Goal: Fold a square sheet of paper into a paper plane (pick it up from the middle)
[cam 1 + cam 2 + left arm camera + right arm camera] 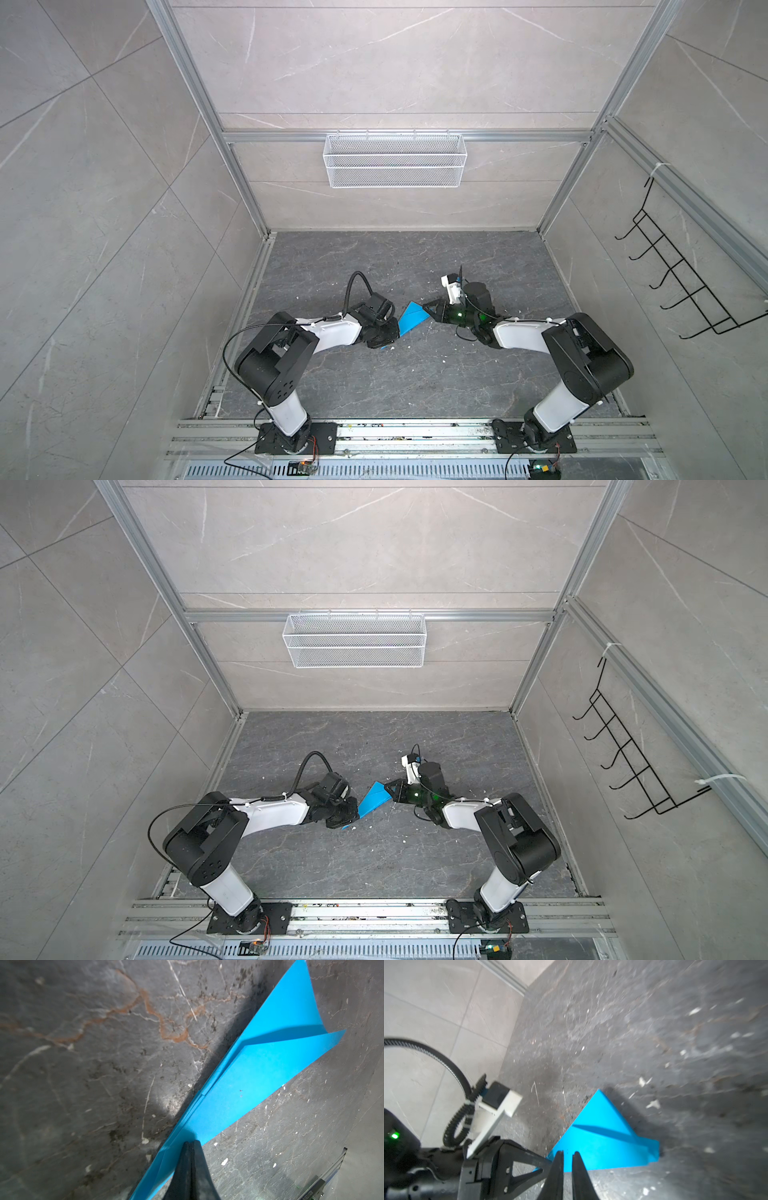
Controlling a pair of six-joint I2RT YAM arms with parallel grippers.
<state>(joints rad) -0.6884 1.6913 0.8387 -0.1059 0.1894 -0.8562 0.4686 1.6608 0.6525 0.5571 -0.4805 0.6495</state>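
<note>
The left gripper is pinching the narrow end of the paper plane, which is sitting between both grippers. The right gripper is standing slightly parted at the wide end (not clamping); it should be backing off straight, not dragging the wing.

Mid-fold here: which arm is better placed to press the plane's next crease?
Probably right. The left gripper is shut on the paper plane near its narrow end, anchoring it; the right gripper is at the wide end, jaws slightly apart, gripping nothing.
</note>
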